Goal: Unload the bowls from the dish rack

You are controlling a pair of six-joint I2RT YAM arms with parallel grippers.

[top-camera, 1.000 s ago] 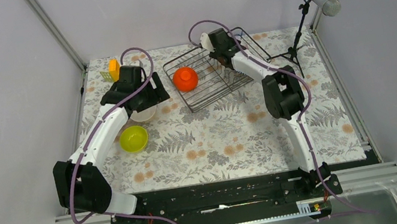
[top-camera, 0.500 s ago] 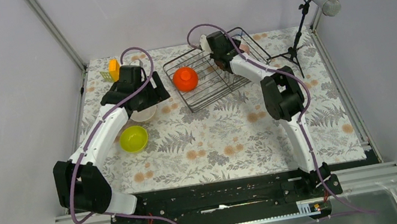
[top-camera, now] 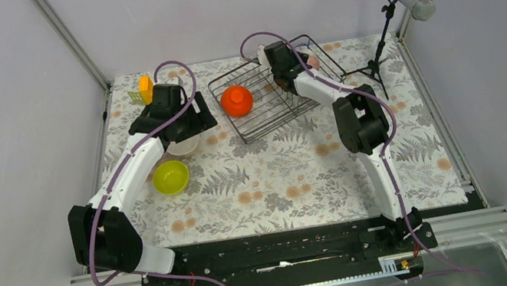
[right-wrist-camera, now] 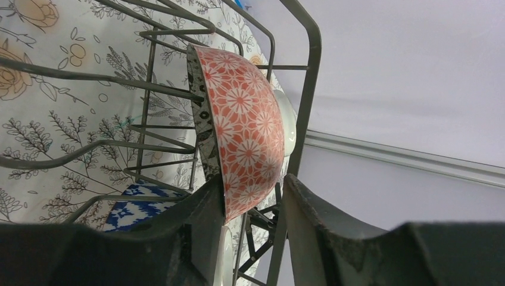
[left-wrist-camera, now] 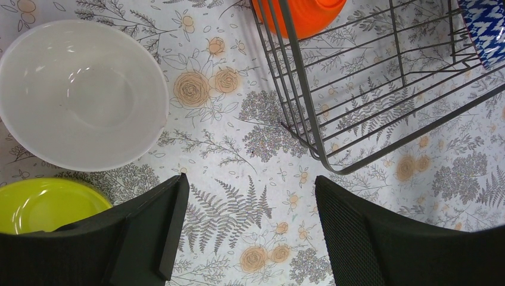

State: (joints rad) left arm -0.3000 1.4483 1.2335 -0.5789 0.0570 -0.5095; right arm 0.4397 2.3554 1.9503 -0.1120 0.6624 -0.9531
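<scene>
As it stands on edge, the pink bowl (right-wrist-camera: 241,137) shows white flowers.

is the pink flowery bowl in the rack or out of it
In. The pink bowl stands on edge between the wires of the rack, with the right gripper straddling its rim.

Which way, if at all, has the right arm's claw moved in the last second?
Yes, slightly: the right gripper has edged toward the front of the table, and it now straddles the pink patterned bowl.
</scene>
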